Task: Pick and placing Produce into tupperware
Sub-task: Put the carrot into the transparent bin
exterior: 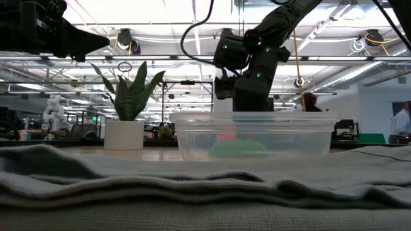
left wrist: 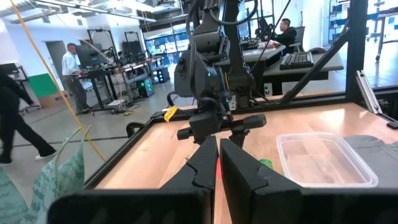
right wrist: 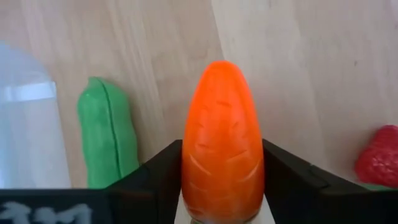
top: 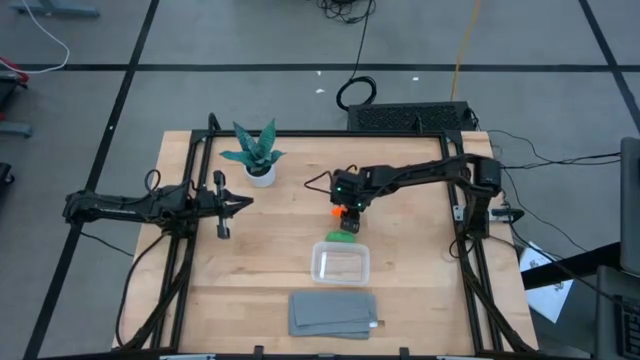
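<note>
My right gripper (top: 345, 212) reaches over the table's middle and is shut on the orange carrot (right wrist: 222, 143); the carrot's green tip is hidden. The green pod (right wrist: 106, 130) lies flat on the wood beside it, between the carrot and the clear tupperware (top: 340, 264). The red berry (right wrist: 379, 155) sits on the table on the carrot's other side. The tub holds nothing, and in the low view the pod (exterior: 239, 147) shows through its wall. My left gripper (top: 245, 203) waits shut at the table's left, apart from everything. My right gripper pinches the carrot between its two fingers, one on each flank of the thick part (right wrist: 193, 168). The fingers (right wrist: 155, 174) come from above, pointing down, and lie along the carrot. Its rounded orange end (right wrist: 221, 71) sticks out past them toward the table. Whether it is lifted clear, I cannot tell.
A teal-leaved plant in a white pot (top: 258, 158) stands far left of the right gripper. A folded grey cloth (top: 333, 313) lies at the near edge, just in front of the tub. Bare wood spreads to the right of the tub. People move in the room beyond.
</note>
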Robot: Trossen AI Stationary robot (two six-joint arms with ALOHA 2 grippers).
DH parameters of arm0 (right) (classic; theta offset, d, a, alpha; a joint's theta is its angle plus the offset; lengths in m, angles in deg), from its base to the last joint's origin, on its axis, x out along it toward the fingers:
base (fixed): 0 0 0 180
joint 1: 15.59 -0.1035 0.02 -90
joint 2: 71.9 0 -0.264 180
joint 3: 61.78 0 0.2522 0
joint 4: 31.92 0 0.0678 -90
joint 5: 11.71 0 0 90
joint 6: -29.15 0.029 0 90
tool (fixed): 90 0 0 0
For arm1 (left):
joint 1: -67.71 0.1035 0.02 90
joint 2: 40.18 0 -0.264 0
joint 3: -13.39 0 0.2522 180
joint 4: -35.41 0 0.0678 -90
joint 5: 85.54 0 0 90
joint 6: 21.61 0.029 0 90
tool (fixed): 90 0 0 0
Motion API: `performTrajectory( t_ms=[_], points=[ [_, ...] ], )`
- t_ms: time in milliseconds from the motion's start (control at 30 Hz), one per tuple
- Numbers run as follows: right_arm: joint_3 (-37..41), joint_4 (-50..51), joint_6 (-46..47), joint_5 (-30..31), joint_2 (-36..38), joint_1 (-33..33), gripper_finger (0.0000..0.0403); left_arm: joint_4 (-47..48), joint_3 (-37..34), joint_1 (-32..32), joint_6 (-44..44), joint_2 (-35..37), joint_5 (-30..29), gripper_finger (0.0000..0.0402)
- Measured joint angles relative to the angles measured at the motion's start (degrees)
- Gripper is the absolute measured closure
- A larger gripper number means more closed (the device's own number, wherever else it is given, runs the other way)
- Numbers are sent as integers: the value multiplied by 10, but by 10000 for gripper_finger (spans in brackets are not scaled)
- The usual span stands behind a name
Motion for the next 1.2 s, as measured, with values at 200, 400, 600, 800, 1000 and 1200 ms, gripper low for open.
performTrajectory(
  t_ms=[200, 400, 600, 800, 1000, 1200],
  points=[
    [0, 11, 3, 1, 29, 0, 233, 0, 0, 0, 0, 0, 0, 376],
    [-17, 32, 20, 2, 60, 0, 213, 0, 0, 0, 0, 0, 0, 376],
    [-56, 49, 20, 1, 76, -10, 236, -1, 0, 0, 0, 0, 0, 376],
    [-97, 76, 23, 1, 77, -32, 225, -1, 0, 0, 0, 0, 0, 376],
    [-98, 70, 35, 1, 76, -55, 226, -1, 0, 0, -1, 0, 0, 376],
    [-98, 65, 50, -1, 76, -75, 231, -1, 0, 0, -2, 0, 0, 376]
  ],
)
